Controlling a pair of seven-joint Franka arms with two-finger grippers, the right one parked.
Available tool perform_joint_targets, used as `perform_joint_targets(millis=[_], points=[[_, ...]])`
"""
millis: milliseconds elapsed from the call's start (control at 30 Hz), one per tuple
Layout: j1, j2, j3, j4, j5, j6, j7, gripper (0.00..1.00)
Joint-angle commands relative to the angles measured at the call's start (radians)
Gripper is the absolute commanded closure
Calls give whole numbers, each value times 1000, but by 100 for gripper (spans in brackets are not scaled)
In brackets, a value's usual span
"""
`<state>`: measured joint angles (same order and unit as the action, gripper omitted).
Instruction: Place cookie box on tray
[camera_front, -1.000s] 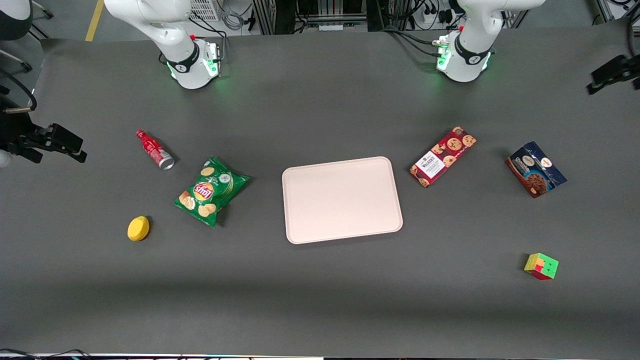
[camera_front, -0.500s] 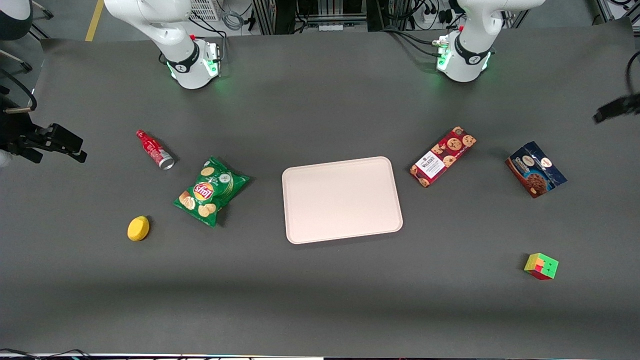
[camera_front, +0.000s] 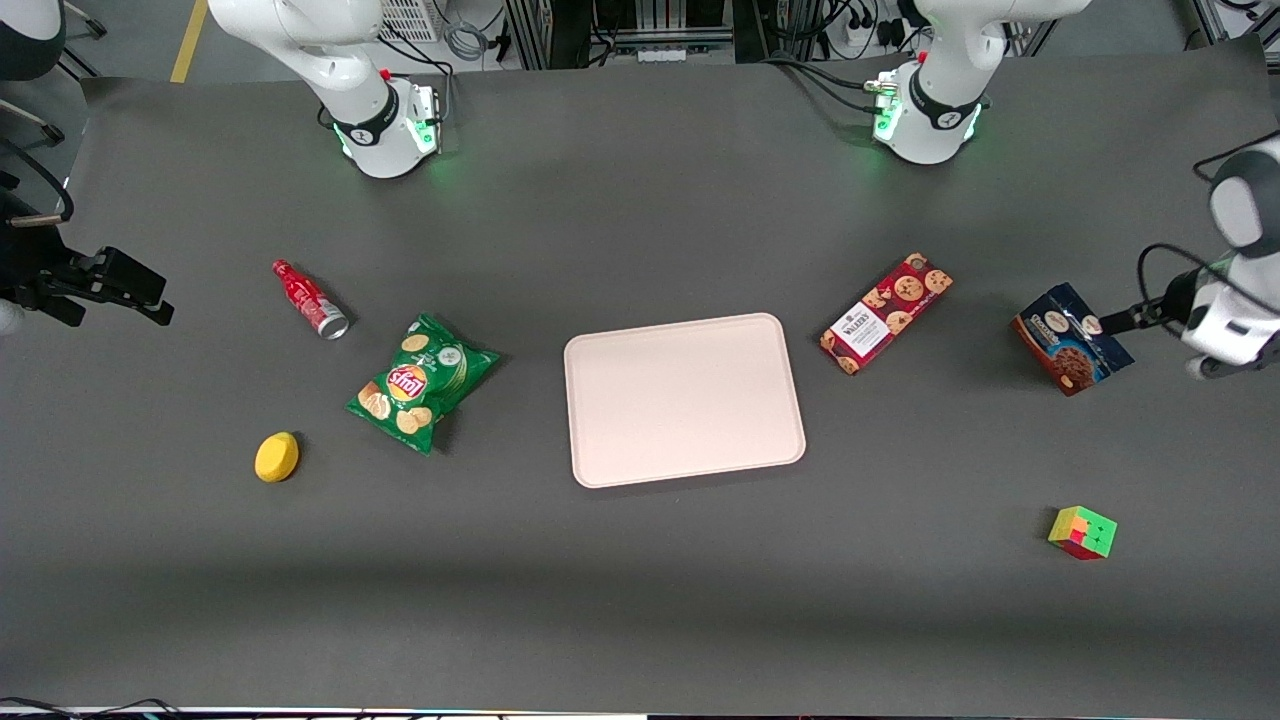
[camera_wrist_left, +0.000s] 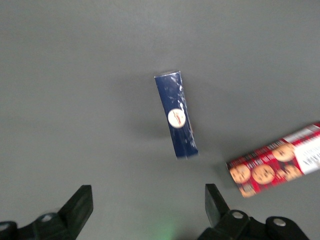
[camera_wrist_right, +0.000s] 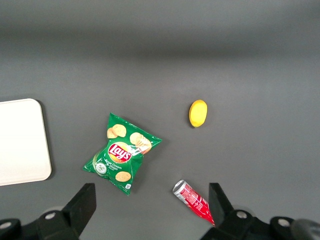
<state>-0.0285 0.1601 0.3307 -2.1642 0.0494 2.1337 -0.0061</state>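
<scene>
Right now our left arm's claw (camera_wrist_left: 148, 210), fingers spread wide apart and holding nothing, hangs above the dark navy-blue rectangular cookie box (camera_wrist_left: 176, 114), which lies on the grey worktop (camera_front: 640, 600) about twelve o'clock ahead, its long axis running nearly twelve-to-six, well apart from the pale pink-beige tray (camera_front: 684, 398).

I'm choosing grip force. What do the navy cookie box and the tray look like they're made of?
The cookie box looks like thin card under glossy film: it shows shiny glints and creases. The tray looks like matte moulded plastic, pale pink, with a smooth rounded rim, though I can't be sure. The gripper hangs above the box, fingers open.
</scene>
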Motion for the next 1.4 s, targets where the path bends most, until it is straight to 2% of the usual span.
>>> perform_joint_targets(millis=[0,433,500,533,567,667,700,767,800,1033,1200,1367], points=[[-7,-8,1,-71,-32,89,-20,0],[-11,35,-16,-129,-52,218,-43,0],[-11,39,-16,-135,-52,232,-43,5],[-11,42,-16,-137,-52,233,-43,11],[-11,42,-16,-137,-52,232,-43,22],[-11,42,-16,-141,-52,233,-43,63],[-11,44,-16,-146,-52,238,-43,74],[-11,44,-16,-149,-52,236,-43,95],[-10,42,-16,-149,-52,235,-43,100],[-11,26,-18,-114,-52,166,-45,100],[-13,-4,-47,-11,-51,14,-48,100],[-14,-37,-73,157,-46,-229,-48,100]])
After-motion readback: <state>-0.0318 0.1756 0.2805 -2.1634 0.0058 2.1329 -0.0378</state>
